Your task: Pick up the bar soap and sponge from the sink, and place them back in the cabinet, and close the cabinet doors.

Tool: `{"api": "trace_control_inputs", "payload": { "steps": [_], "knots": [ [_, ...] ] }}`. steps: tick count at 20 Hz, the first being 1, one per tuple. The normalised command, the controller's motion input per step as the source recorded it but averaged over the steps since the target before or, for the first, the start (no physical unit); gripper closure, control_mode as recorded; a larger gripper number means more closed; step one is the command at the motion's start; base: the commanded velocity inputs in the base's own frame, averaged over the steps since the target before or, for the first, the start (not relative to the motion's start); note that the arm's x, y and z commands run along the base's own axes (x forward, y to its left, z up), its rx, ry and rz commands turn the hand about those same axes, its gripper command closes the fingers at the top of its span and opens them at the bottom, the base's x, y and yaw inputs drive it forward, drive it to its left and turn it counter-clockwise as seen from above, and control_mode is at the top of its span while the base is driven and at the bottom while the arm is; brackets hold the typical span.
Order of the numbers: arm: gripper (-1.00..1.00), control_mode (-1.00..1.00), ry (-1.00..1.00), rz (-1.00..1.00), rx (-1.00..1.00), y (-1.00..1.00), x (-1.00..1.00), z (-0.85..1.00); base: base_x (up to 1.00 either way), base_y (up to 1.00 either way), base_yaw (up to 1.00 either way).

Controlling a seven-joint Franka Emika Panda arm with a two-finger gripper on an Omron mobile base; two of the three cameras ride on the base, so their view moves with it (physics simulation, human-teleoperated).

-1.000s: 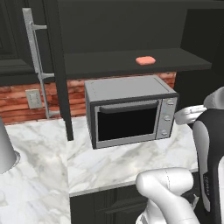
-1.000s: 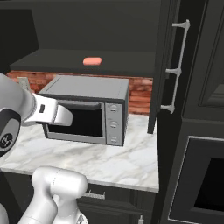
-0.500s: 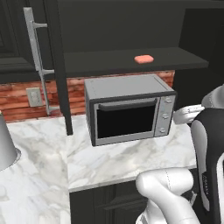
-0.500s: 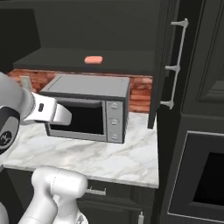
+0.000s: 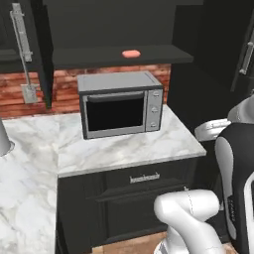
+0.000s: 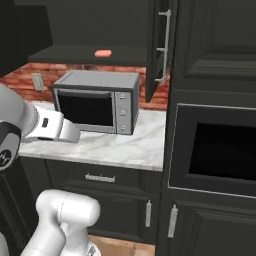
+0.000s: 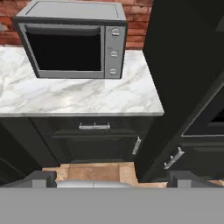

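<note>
Both base views have slid sideways since the earlier frames: the base is driving, the scene's things stay put. Bar soap (image 5: 131, 53) lies on the cabinet (image 5: 149, 55) shelf, upper centre, long axis left-right. Gripper (image 7: 112, 180) fingers stand wide apart, empty. Judged next: reach the sink for the sponge, approaching squarely

bar soap (image 5: 131, 53): on cabinet (image 5: 119, 56) shelf | microwave (image 5: 121, 103): below, on counter (image 5: 129, 144)
</note>
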Motion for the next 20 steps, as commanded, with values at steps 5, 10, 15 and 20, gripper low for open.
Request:
{"api": "trace_control_inputs", "payload": {
  "steps": [5, 10, 15, 20],
  "knots": [
    [-1.0, 1.0, 0.0, 0.0, 0.0, 0.0, 0.0, 0.0, -0.77, -0.67, 0.02],
    [-1.0, 1.0, 0.0, 0.0, 0.0, 0.0, 0.0, 0.0, -0.55, -0.36, 0.14],
    [-1.0, 1.0, 0.0, 0.0, 0.0, 0.0, 0.0, 0.0, -0.36, 0.06, 0.43],
    [-1.0, 1.0, 0.0, 0.0, 0.0, 0.0, 0.0, 0.0, -0.37, 0.3, 0.59]
  ]
}}
